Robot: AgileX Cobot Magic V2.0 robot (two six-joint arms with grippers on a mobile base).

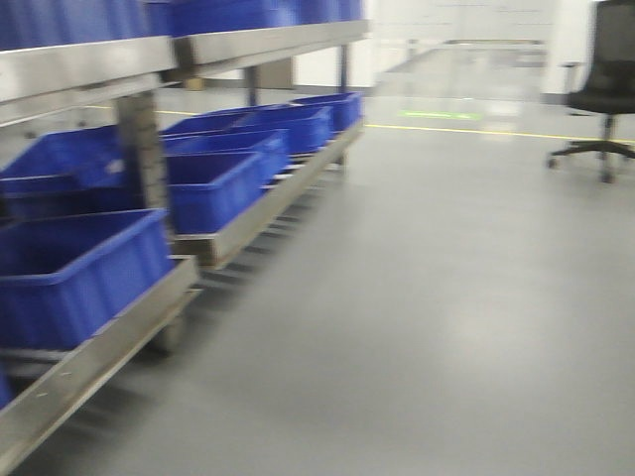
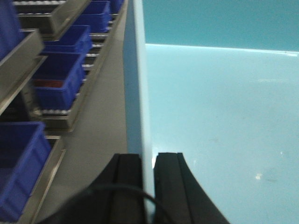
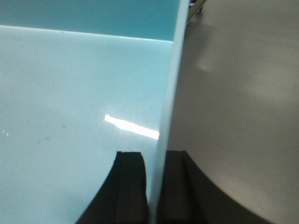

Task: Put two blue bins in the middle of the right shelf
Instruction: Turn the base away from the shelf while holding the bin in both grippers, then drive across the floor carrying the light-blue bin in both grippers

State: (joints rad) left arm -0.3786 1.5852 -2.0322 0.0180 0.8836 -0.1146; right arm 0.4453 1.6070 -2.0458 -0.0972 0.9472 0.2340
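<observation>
Above the grey floor (image 1: 446,297) beside the shelf rack (image 1: 248,213), pale blue bin (image 2: 219,116) carried between both arms, left gripper (image 2: 148,158) pinching its left wall, right gripper (image 3: 156,156) pinching its right wall, dark blue bins (image 1: 208,183) on the rack's lower tier, office chair (image 1: 605,69) beyond.

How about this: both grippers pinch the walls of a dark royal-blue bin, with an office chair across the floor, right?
No. The left gripper and right gripper pinch the walls of a pale sky-blue bin, as both wrist views show; the office chair is there.

Dark blue bins (image 1: 79,283) sit along the steel rack (image 1: 260,203) on grey floor (image 1: 446,307).
</observation>
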